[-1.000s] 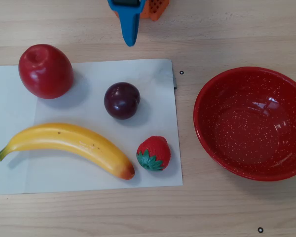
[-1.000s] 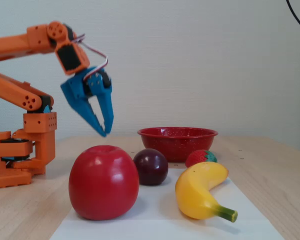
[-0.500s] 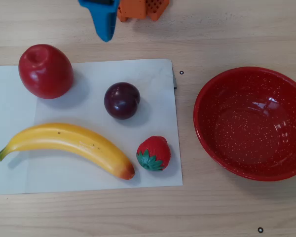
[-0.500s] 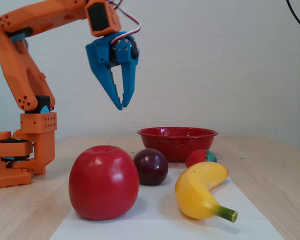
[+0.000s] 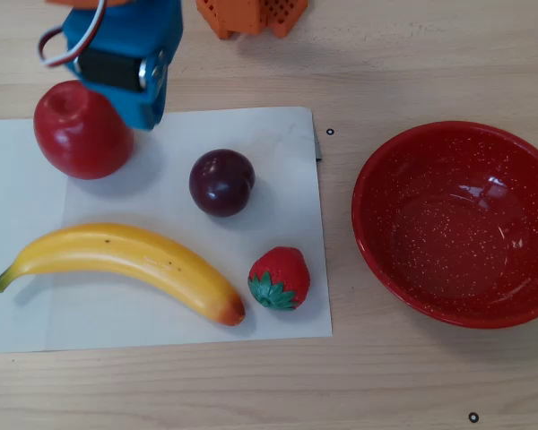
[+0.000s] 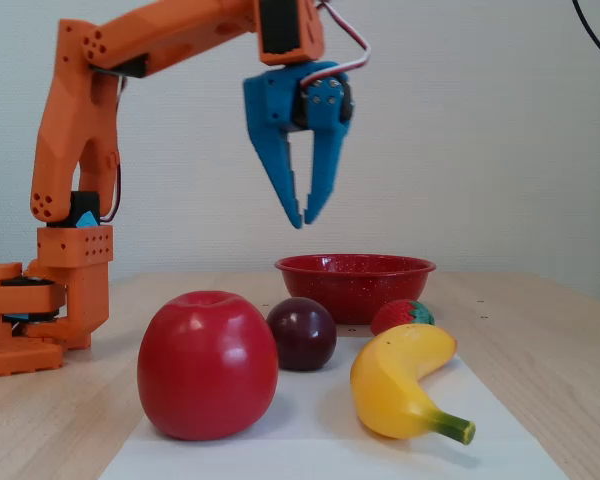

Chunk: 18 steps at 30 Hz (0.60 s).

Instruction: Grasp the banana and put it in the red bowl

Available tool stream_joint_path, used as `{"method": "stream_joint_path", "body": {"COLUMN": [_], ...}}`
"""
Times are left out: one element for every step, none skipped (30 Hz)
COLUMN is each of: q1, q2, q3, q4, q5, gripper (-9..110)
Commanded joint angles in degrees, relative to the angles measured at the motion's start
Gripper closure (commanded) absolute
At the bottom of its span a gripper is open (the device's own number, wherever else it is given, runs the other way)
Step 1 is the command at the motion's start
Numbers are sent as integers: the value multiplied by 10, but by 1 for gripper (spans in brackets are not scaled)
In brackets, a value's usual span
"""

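The banana [image 5: 117,260] lies on the white paper, green stem to the left in the overhead view; in the fixed view the banana [image 6: 405,385] is at the front right. The red bowl [image 5: 377,233] stands empty to the right of the paper, and in the fixed view this red bowl [image 6: 355,270] is at the back. My blue gripper [image 6: 303,220] hangs high above the fruits, pointing down, its tips nearly touching and holding nothing. From overhead the gripper [image 5: 143,112] overlaps the apple's upper right edge, well away from the banana.
On the paper [image 5: 278,143] also rest a red apple [image 5: 72,139], a dark plum [image 5: 221,182] and a strawberry [image 5: 279,278]. The orange arm base [image 6: 50,300] stands at the table's far edge, left in the fixed view.
The arm has swung out over the paper. The gripper moved right and higher in the fixed view, and left and down in the overhead view. No fruit has moved.
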Motion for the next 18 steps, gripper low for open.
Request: {"method": "stream_joint_path", "body": {"q1": [-14, -16, -17, -18, -18, -18, -19, -19, -20, -20, -21, -21, -21, -22, -22, -23, -23, -23], "q2": [9, -5, -19, -33, -46, -58, -69, -81, -91, -101, -110, -119, -126, -132, -138, -143, -148, -152], "q3": [-85, -98, -112, -122, -132, -141, -149, -156, -159, -162, -165, -166, -166, -166, -163, -161, -158, -157], "q4": [26, 26, 26, 27, 27, 27, 29, 29, 29, 29, 29, 29, 29, 31, 31, 31, 31, 30], "q5": [22, 26, 28, 33, 35, 37, 40, 40, 41, 41, 41, 43, 44, 44, 44, 44, 43, 43], "gripper": [101, 100, 99, 98, 96, 95, 93, 91, 87, 82, 80, 79, 76, 72, 68, 65, 62, 60]}}
